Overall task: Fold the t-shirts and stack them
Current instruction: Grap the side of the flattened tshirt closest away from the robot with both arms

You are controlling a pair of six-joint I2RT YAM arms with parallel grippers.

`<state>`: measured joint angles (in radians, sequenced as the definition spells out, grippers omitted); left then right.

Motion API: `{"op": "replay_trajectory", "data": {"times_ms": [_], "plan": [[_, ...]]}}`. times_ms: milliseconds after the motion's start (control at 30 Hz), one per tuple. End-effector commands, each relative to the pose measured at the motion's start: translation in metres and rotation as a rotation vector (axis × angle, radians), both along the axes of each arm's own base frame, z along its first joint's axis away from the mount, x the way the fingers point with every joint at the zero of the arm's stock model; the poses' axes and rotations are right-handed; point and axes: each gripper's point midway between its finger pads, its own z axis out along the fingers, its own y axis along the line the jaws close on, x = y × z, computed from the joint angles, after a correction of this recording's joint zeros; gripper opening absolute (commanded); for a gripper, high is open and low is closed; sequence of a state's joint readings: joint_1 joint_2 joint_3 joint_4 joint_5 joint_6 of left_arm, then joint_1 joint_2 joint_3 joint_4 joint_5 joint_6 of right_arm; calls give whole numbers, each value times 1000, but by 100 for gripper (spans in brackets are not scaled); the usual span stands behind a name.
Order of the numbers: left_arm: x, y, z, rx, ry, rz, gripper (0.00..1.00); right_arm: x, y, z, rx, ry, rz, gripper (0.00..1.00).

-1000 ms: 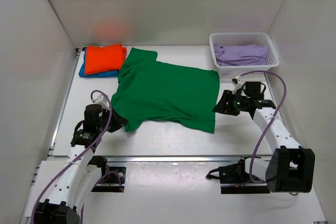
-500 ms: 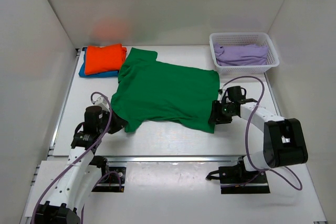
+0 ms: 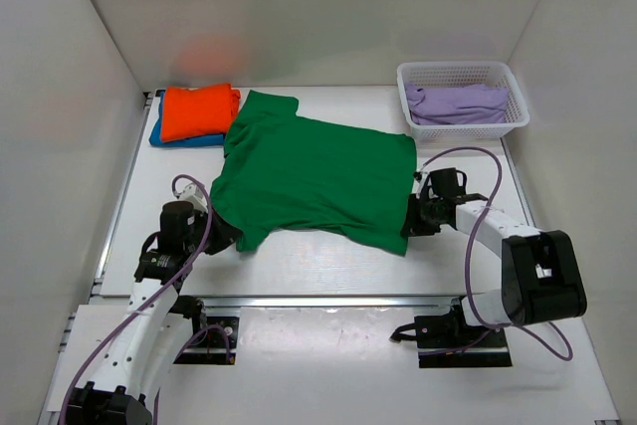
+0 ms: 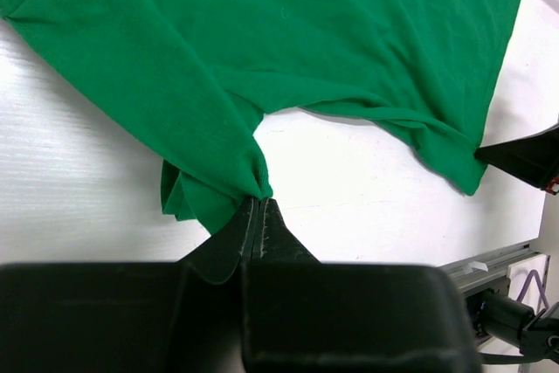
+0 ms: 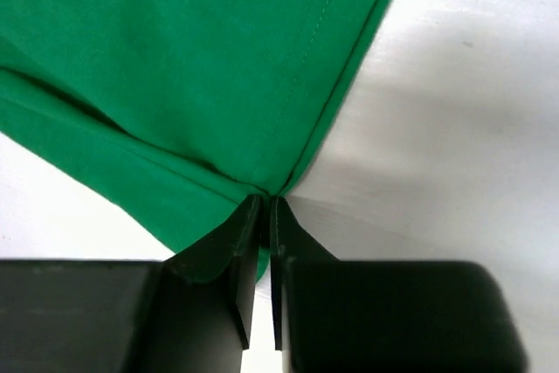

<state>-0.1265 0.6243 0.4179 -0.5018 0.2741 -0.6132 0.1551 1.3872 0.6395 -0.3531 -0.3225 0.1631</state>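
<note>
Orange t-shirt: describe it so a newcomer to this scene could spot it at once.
On the white table, look to the far left corner, across from the white basket. There the orange t-shirt lies folded into a rectangle on a blue t-shirt. It is the only orange cloth, and it is folded, unlike the green t-shirt spread flat beside it.

Widest lane ran along the near table (image 3: 328, 266), bare between the two arms. The green t-shirt (image 3: 314, 176) covered the middle. Left gripper (image 4: 259, 207), pinched tight on that shirt's near edge, and right gripper, still slightly open at its near right corner, capped both ends of the lane. Far left, the orange t-shirt (image 3: 197, 109) on the blue t-shirt (image 3: 159, 132) blocked the corner; far right, the basket (image 3: 468, 128) did. Between those two, a narrow bare strip ran below the back wall (image 3: 299, 7)
</note>
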Motion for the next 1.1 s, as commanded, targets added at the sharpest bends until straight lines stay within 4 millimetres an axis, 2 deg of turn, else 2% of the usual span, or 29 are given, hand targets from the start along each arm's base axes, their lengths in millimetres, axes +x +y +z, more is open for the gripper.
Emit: {"op": "replay_trajectory", "data": {"times_ms": [0, 33, 100, 400, 433, 467, 500, 600, 633, 700, 733, 833, 933, 1067], "plan": [[1, 2, 10, 13, -26, -4, 2, -2, -5, 9, -18, -40, -4, 7], [-2, 2, 7, 13, -11, 0, 2, 1, -6, 14, -19, -61, -6, 9], [1, 4, 14, 19, -27, 6, 2, -3, -6, 16, -14, -62, -12, 13], [-8, 4, 18, 14, -30, 8, 1, -19, -2, 14, 35, -38, -4, 16], [-11, 2, 18, 8, -27, -7, 0, -19, -1, 14, 38, -39, 2, 16], [-9, 3, 22, 11, -44, 0, 0, -21, -1, 14, 39, -46, 2, 11], [-10, 2, 20, 11, -35, -2, 0, -22, 0, 15, 49, -45, 1, 2], [-13, 4, 22, 20, -30, 0, 0, -26, 4, 19, 57, -33, 29, 0], [-14, 6, 23, 26, -19, 12, 0, -34, 2, 18, 37, -15, 33, 0], [-13, 11, 29, 47, -30, 29, 0, -32, 6, 32, 36, -49, 54, 0], [-12, 14, 38, 59, -52, 41, 0, -41, 9, 41, 48, -41, 71, 0], [-8, 19, 41, 80, -58, 61, 0, -45, 18, 62, 67, -78, 103, 0], [1, 20, 52, 84, -77, 69, 0, -44, 14, 70, 52, -86, 93, 0], [24, 33, 66, 126, -112, 122, 0, -39, 5, 76, 65, -99, 78, 0]]}}
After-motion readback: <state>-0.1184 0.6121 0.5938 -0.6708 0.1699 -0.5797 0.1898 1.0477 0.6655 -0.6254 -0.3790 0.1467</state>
